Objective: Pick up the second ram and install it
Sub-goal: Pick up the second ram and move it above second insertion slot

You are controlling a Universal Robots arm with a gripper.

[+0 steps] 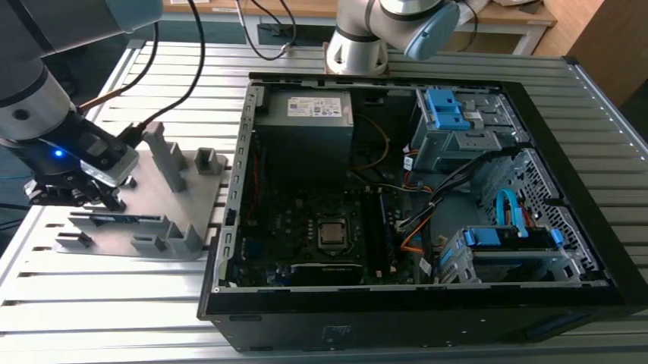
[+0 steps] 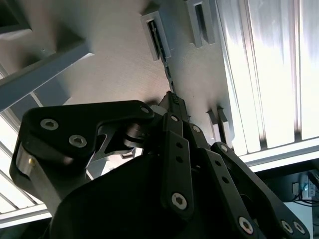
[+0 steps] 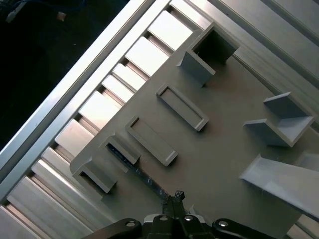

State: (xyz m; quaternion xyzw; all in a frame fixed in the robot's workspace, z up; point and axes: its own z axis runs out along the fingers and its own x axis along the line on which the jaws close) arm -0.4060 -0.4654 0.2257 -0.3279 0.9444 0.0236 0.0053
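Ram is stood on edge in the holder, long axis running straight out from the gripper; jaws look pinched on 1 end, tbh.

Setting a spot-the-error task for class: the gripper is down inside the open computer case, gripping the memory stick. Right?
Not inside the case. The exterior view shows the gripper over the gray holder plate, outside the computer case, on that view's left. There it grips the second ram, which stands on edge on that plate.
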